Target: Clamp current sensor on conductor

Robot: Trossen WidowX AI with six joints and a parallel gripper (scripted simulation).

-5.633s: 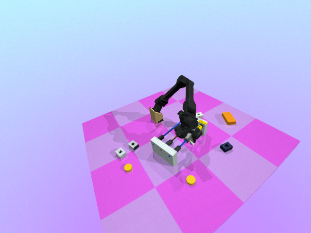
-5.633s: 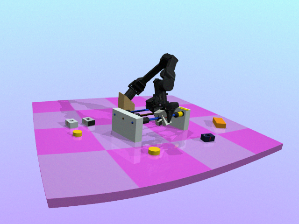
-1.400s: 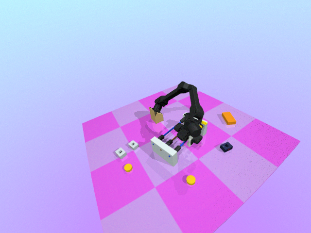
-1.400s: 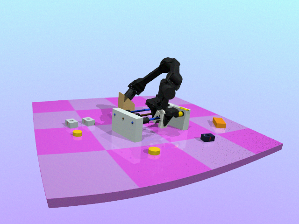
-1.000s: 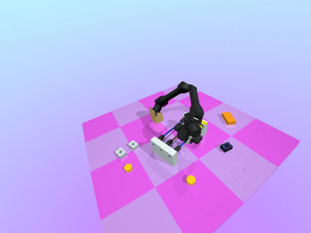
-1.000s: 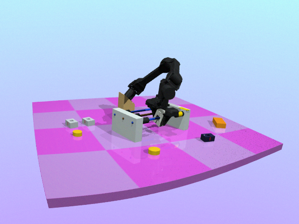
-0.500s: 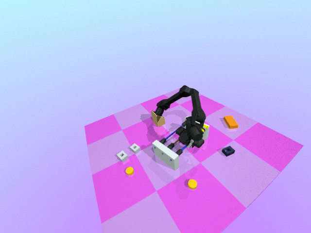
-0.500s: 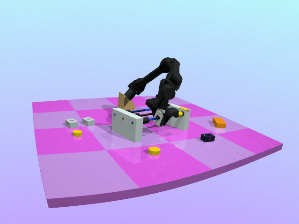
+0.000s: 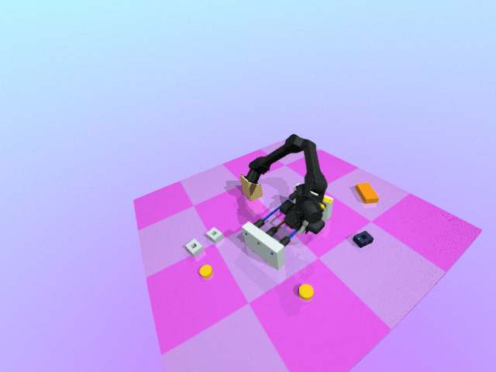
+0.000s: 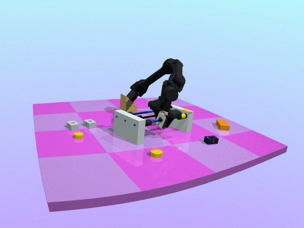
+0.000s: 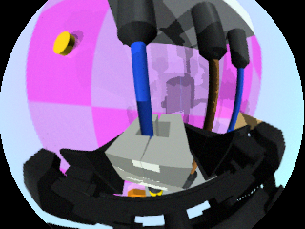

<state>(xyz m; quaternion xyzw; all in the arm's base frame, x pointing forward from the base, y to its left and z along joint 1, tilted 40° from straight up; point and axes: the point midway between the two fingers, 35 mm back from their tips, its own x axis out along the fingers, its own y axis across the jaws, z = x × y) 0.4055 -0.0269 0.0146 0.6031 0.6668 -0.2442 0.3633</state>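
The light grey split-core sensor (image 9: pixel 302 229) (image 10: pixel 161 118) (image 11: pixel 167 153) is round the near blue conductor (image 9: pixel 294 232) (image 10: pixel 154 121) (image 11: pixel 139 72), which passes into its window. Its two halves meet at a thin seam in the wrist view; whether the latch has caught cannot be told. My gripper (image 10: pixel 163 120) (image 11: pixel 155 128) is shut on the sensor, one finger on each side. No arrow is visible on the sensor. A yellow label (image 9: pixel 328 199) (image 10: pixel 186 110) tops the far end block; its text is unreadable. A yellow band (image 10: pixel 183 115) is at the conductor's far end.
The brown conductor (image 11: pixel 213 86) and second blue conductor (image 11: pixel 240 91) run alongside, into the white near block (image 9: pixel 262 246) (image 10: pixel 127 127). A tan piece (image 9: pixel 251 188) stands behind. Two grey blocks (image 10: pixel 72 125) (image 10: pixel 90 123), yellow discs (image 10: pixel 78 135) (image 10: pixel 156 153), a dark block (image 10: pixel 211 139) and orange block (image 10: pixel 223 124) lie around.
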